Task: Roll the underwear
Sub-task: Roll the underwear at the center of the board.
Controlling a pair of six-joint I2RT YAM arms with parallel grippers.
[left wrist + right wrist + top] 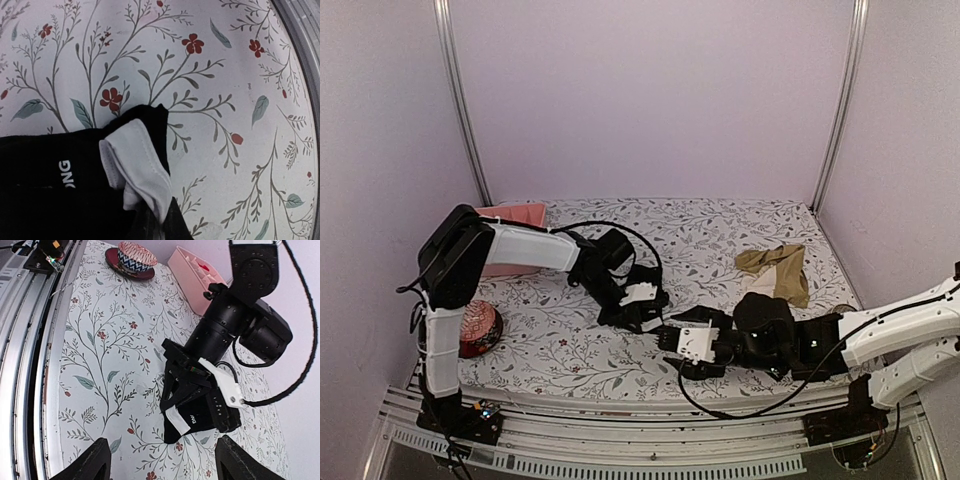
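The black underwear (196, 421), with white trim and white letters on its waistband, lies bunched on the floral cloth near the table's middle. My left gripper (176, 390) is shut on it from above. The left wrist view shows the folded white trim (137, 162) running down into the shut jaws (153, 230). My right gripper (672, 352) hovers just right of it, near the front edge. It is open, and its two fingertips (82, 462) stand wide apart with nothing between them. The tan underwear (776, 268) lies crumpled at the back right, with neither gripper near it.
A pink box (515, 216) stands at the back left. A red patterned bowl (478, 328) sits by the left arm's base. The metal rail of the table's front edge (30, 365) runs close beside my right gripper.
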